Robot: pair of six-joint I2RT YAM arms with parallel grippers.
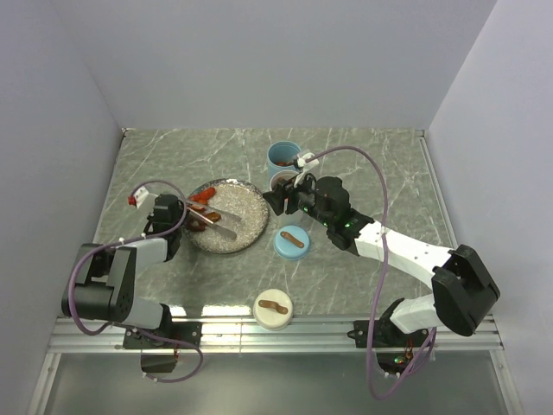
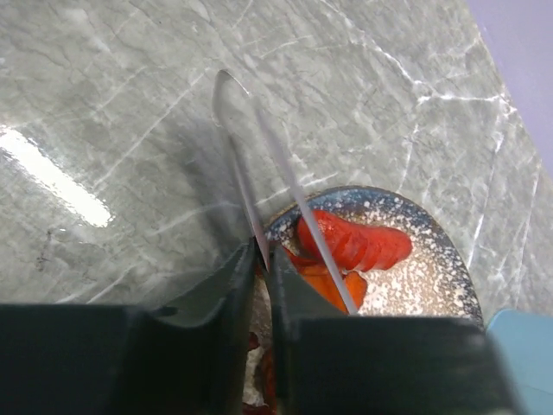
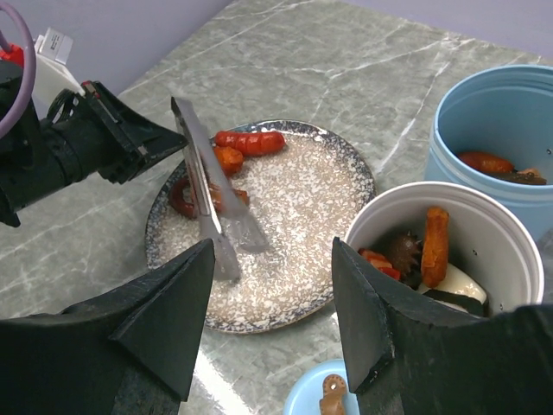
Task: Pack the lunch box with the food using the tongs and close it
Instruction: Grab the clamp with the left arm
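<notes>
Left tool [image 1: 184, 206], seen from above, is clamped on the tongs [image 1: 213, 223], whose long axis runs from it across the plate [image 1: 251, 216]; right tool [image 1: 278, 201], farther off, gapes empty; left wrist: red food [image 2: 367, 246] lies just ahead of its fingers [image 2: 298, 311], beside the tongs; right wrist: tong tips rest beyond that food, nearer the right arm.
</notes>
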